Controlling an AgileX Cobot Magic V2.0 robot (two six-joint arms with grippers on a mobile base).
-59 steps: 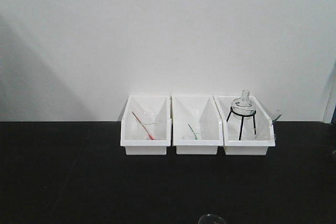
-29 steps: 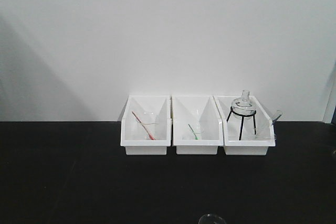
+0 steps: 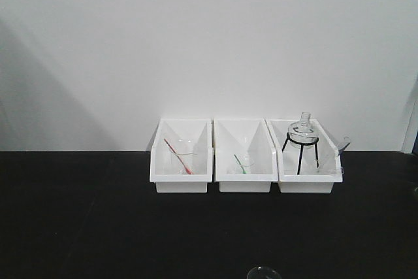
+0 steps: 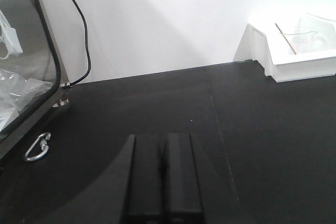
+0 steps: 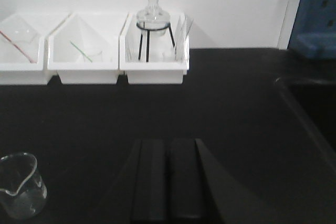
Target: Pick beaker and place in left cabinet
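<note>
Front-facing exterior view shows a black tabletop against a plain white wall, with three white bins side by side at the back. The left bin holds a clear beaker with a red rod. The middle bin holds a smaller one with a green rod. The right bin carries a round glass flask on a black tripod.

At the bottom edge of this view, only the rim of the beaker shows. It stands well forward of the bins, roughly in line with the middle one.

From the right wrist view, the beaker stands upright on the tabletop with its spout facing the camera. It sits to the left of the right tool and apart from it. That tool's two dark fingers are pressed together with nothing between them. A blue object sits at the upper right edge.

The left tool also has its fingers closed flat against each other and is empty above bare tabletop. A metal carabiner lies to its left, beside a dark-framed clear panel, and a black cable hangs down the wall.
</note>
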